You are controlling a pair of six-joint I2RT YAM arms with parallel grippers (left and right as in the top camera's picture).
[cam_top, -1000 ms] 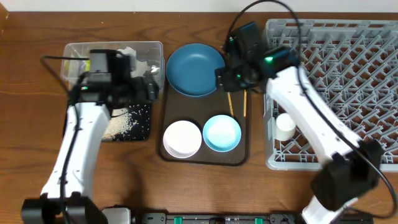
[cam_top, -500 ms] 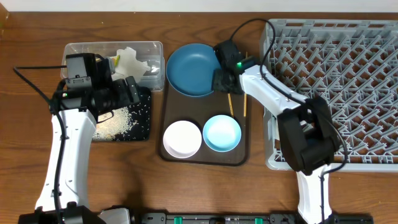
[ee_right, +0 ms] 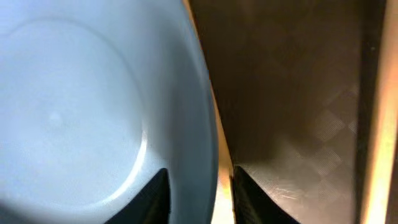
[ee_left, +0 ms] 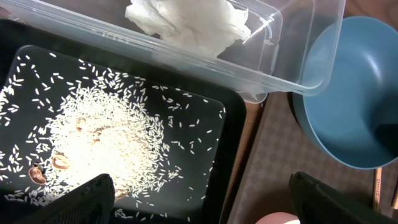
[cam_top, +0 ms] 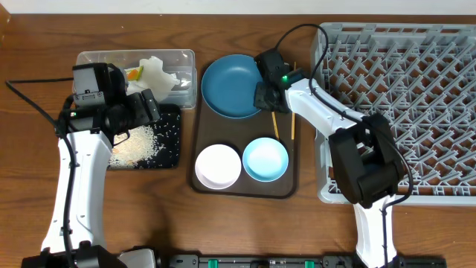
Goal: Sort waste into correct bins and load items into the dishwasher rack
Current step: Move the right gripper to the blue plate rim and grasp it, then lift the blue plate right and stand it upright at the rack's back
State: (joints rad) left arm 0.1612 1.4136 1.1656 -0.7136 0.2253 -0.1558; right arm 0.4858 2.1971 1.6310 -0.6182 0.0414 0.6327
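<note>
The dark blue plate [cam_top: 230, 83] lies at the back of the brown serving tray [cam_top: 286, 190]. My right gripper [cam_top: 266, 94] straddles the plate's right rim [ee_right: 186, 124], jaws closing on it. Two chopsticks [cam_top: 277, 125] lie just right of the plate. The white bowl [cam_top: 218, 165] and light blue bowl [cam_top: 265, 158] sit at the tray's front. My left gripper [cam_top: 147, 108] is open and empty above the black tray [ee_left: 249, 134] holding rice [ee_left: 106, 140]. The clear tub [cam_top: 186, 56] holds tissue [ee_left: 189, 22] and the wrapper [cam_top: 134, 73]. The cup is hidden.
The grey dishwasher rack [cam_top: 405, 89] fills the right side, its near left corner covered by my right arm. The tub, black tray and serving tray stand close together. Bare wooden table lies in front and at the far left.
My right gripper came down to the plate's right rim. My left gripper drew back leftward from the tub to over the black tray.
</note>
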